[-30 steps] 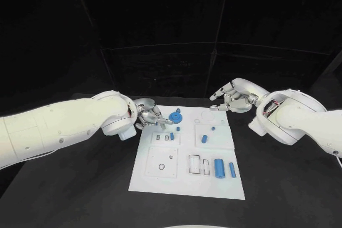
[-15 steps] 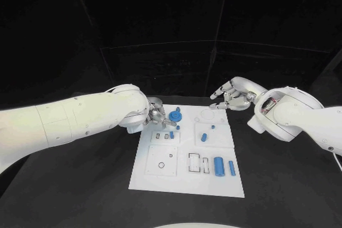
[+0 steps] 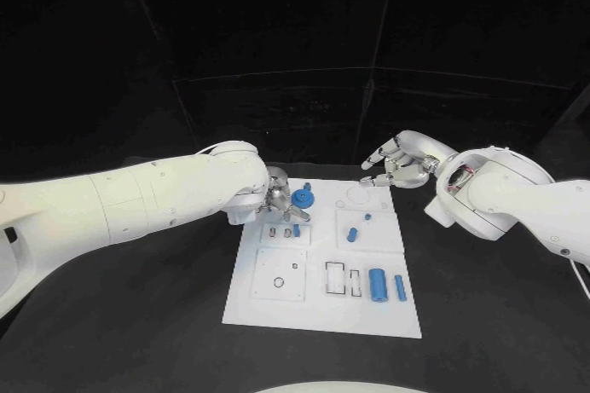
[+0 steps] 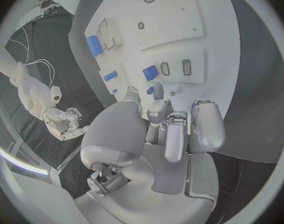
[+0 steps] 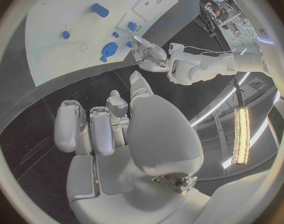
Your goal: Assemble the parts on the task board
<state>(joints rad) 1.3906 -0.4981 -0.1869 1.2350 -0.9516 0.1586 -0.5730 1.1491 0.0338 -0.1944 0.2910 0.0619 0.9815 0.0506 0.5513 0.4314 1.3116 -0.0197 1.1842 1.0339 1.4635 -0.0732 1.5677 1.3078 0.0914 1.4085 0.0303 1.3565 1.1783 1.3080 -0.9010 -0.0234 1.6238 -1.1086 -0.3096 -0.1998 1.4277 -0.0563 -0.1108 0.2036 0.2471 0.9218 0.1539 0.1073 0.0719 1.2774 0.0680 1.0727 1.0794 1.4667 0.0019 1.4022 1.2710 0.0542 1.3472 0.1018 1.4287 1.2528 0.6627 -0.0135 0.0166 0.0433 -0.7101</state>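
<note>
Two hands: both were at the far end of the white rectangular task board [image 3: 322,269] on the black counter [image 3: 147,325].
Left hand [image 3: 280,202]: at the board's far-left corner, fingers curled close together beside a round blue gear-like part [image 3: 303,202]; whether it pinched the part could not be told.
Right hand [image 3: 396,164]: above the far-right corner, fingers loosely spread, holding nothing.
Other parts: small blue peg [image 3: 352,235] mid-board; two blue cylinders [image 3: 378,286] near right.
</note>
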